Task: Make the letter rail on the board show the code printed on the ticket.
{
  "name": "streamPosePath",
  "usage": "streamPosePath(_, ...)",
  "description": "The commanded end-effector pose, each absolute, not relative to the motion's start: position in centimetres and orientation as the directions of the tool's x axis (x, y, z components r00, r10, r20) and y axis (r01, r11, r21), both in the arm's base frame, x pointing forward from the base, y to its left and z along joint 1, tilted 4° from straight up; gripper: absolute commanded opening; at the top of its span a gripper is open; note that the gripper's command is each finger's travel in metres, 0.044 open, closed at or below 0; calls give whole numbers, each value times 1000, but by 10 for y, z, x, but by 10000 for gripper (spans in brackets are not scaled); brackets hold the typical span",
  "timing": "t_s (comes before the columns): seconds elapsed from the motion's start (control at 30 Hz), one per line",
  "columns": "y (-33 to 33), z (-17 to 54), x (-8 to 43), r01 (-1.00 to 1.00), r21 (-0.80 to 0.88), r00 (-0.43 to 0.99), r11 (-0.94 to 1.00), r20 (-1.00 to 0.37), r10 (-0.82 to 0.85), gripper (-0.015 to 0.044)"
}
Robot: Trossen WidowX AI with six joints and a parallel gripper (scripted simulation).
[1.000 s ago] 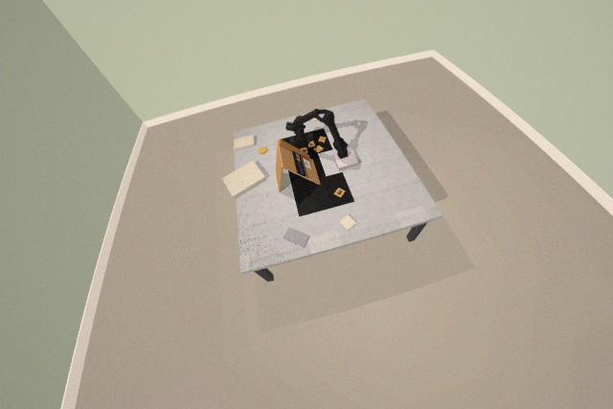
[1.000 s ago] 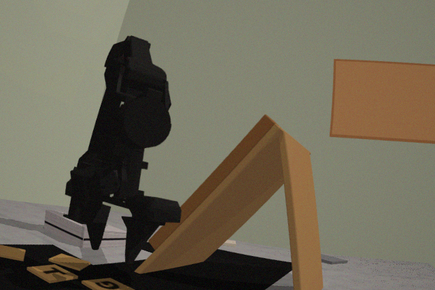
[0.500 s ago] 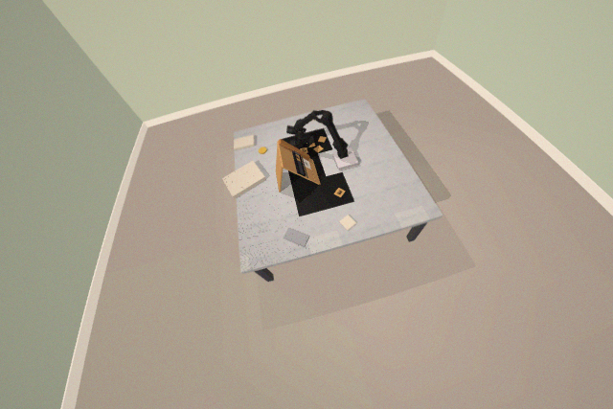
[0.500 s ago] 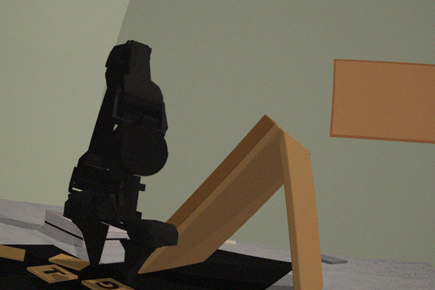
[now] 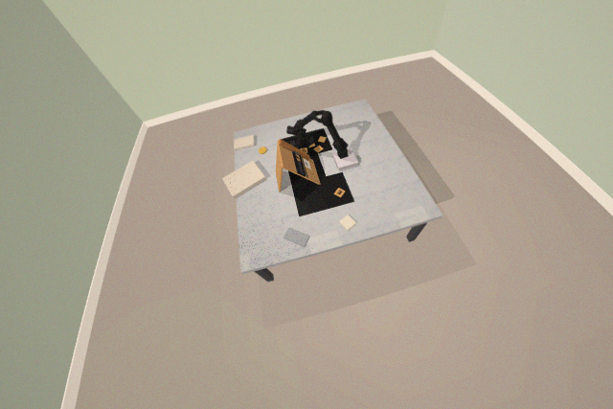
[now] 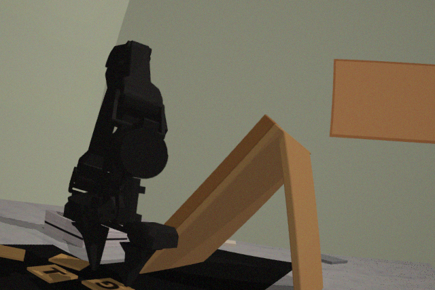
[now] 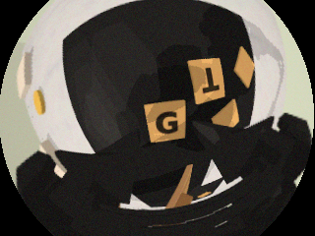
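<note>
My gripper point(image 6: 111, 275) is open and empty, fingers pointing down, low over the black mat beside the G tile point(image 6: 100, 284) point(image 7: 154, 134). The T tile point(image 6: 52, 274) point(image 7: 198, 74) lies close by, upside down in the wrist view. Two more wooden tiles, one point(image 6: 66, 261) point(image 7: 227, 117) near the T and one point(image 6: 12, 252) point(image 7: 244, 69) farther out, show no readable letter. Another tile point(image 5: 339, 192) lies on the mat's other part. The sloped wooden board point(image 5: 310, 176) point(image 6: 224, 206) carries a dark rail point(image 5: 300, 166) and a white ticket point(image 5: 307, 164); their lettering is too small to read.
The arm's pale base block point(image 5: 346, 161) stands beside the mat point(image 5: 309, 204). A large cream block point(image 5: 243, 178), a smaller one point(image 5: 243, 142) and a yellow disc point(image 5: 261, 149) point(image 7: 39, 102) lie beyond the board. A grey slab point(image 5: 296, 237) and a cream square point(image 5: 348, 221) lie near one counter edge.
</note>
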State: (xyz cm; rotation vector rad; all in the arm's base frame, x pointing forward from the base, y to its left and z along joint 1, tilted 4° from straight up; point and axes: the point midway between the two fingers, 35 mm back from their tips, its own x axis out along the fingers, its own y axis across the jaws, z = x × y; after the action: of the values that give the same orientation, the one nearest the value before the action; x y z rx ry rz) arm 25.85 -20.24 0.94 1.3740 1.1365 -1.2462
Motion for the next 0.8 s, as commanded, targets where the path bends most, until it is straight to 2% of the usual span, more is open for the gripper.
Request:
streamPosePath(0.0,-202,2,257,989,39,47,-144,-998,49,340)
streamPosePath(0.77,-201,-8,257,989,39,47,-144,-998,49,340)
